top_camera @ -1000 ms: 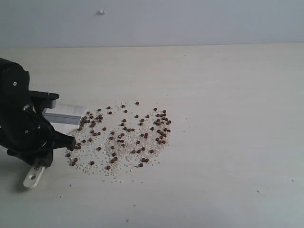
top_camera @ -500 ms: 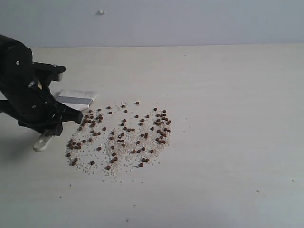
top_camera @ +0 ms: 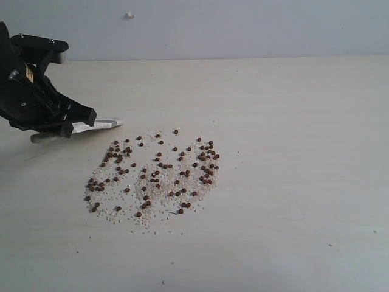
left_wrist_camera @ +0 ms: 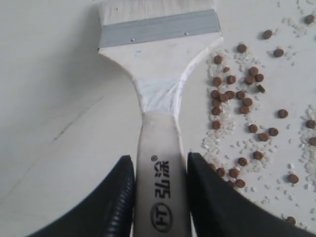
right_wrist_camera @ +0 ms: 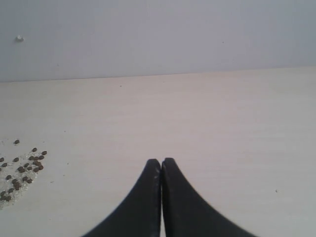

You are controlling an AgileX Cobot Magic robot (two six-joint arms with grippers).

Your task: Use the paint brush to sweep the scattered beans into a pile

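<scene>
Left gripper (left_wrist_camera: pixel 160 165): jaws half apart, clamped on handle of paint brush (left_wrist_camera: pixel 159 69) | brush: just beside the beans (top_camera: pixel 158 173), bristles clear of them | handling: light, stiff handle, soft bristles; mid-handle hold seems right.

beans (top_camera: pixel 156 173): dozens, tiny, dark reddish-brown, scattered in a loose flat patch mid-table, mixed with pale grit (top_camera: pixel 146 216). paint brush (left_wrist_camera: pixel 158 74): flat, pale wood handle (black logo print), silver band, whitish bristles; handle pinched in left gripper (left_wrist_camera: pixel 159 158), head just beside the patch's far-left edge
</scene>
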